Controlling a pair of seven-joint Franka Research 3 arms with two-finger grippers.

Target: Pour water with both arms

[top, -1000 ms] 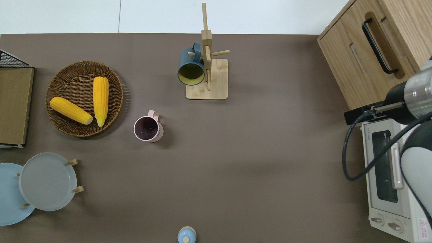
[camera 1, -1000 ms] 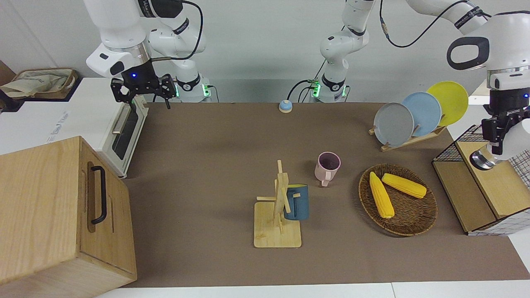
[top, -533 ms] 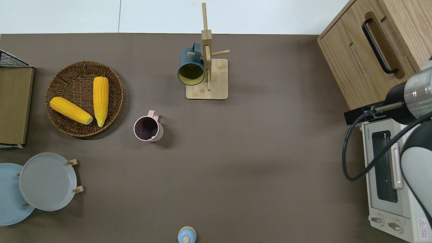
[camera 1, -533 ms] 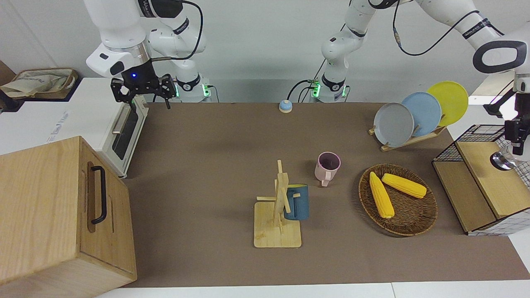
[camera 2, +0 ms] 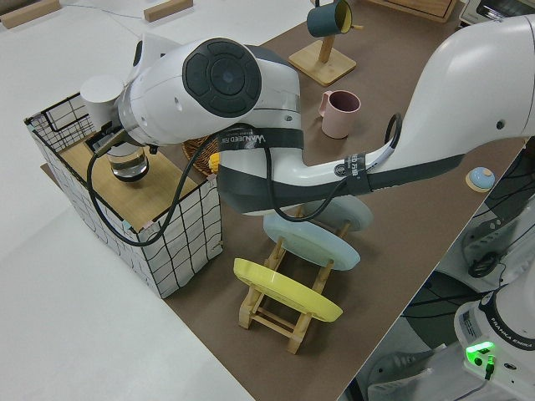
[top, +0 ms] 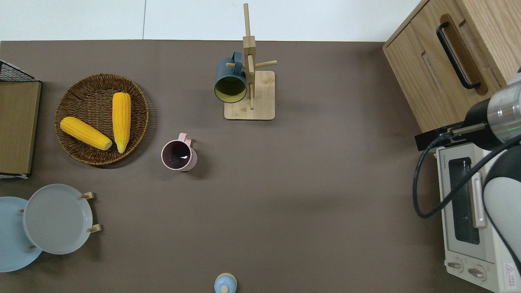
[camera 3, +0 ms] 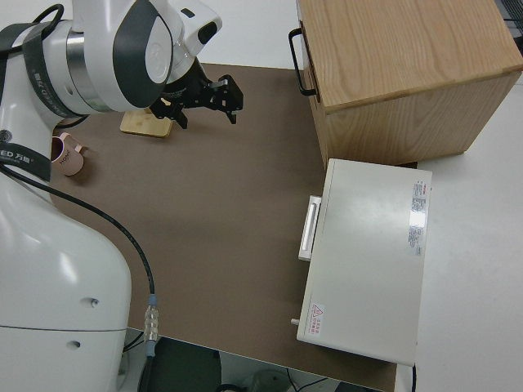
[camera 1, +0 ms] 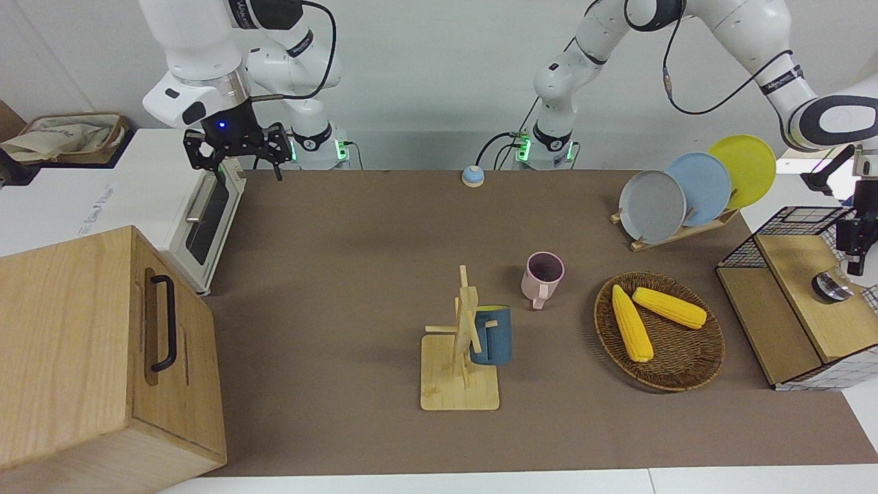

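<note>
Left gripper [camera 1: 857,243] at the wire rack [camera 1: 789,226] on the left arm's end of the table [camera 1: 357,261], down at a glass [camera 1: 831,285] standing on the rack's wooden shelf [camera 1: 806,288]; jaws' state impossible to tell. Right arm [camera 1: 199,62] parked, right gripper [camera 1: 236,147] with jaws spread wide, holding nothing. Pink mug [top: 179,155] upright on the table, dark inside, near a basket [top: 101,119] with two corn cobs [top: 121,120]. Blue mug [top: 230,82] hung on the wooden mug tree [top: 249,73], farther from the robots than the pink mug.
</note>
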